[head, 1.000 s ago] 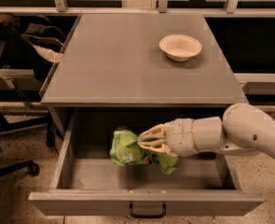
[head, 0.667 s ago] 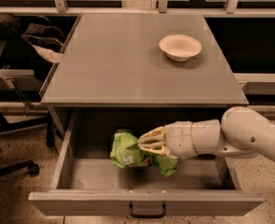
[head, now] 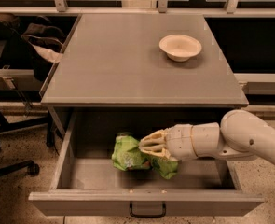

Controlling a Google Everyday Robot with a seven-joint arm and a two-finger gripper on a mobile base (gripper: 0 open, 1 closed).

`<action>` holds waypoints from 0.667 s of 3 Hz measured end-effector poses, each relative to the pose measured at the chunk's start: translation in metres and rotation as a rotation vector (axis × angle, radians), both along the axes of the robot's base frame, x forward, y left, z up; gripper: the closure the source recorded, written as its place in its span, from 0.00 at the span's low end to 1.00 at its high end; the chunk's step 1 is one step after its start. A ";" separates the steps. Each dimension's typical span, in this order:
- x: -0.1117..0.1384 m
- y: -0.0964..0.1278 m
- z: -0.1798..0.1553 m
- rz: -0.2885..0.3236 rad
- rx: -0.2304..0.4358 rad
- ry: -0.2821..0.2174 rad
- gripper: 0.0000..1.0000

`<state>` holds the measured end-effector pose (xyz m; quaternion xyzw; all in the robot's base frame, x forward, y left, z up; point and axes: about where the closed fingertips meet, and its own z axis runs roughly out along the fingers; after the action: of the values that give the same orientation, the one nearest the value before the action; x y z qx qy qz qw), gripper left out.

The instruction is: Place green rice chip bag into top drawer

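Observation:
The green rice chip bag (head: 127, 156) lies crumpled on the floor of the open top drawer (head: 146, 203), near its middle. The drawer is pulled out under the grey cabinet top, and its small dark handle (head: 147, 213) shows at the front. My gripper (head: 148, 146) reaches in from the right on a cream arm and sits just over the bag's middle. Its fingers (head: 151, 138) are nearly shut and touch the bag's top. Part of the bag (head: 168, 168) shows below the gripper.
A cream round bowl (head: 180, 47) stands on the grey cabinet top (head: 127, 59) at the back right. Dark office chairs (head: 6, 125) and a bag (head: 41, 41) stand to the left. Rails run along the back.

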<state>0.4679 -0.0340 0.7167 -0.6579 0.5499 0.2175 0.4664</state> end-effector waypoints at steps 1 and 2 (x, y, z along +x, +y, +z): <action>0.000 0.000 0.000 0.000 0.000 0.000 0.60; 0.000 0.000 0.000 0.000 0.000 0.000 0.37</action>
<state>0.4679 -0.0340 0.7167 -0.6579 0.5499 0.2175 0.4663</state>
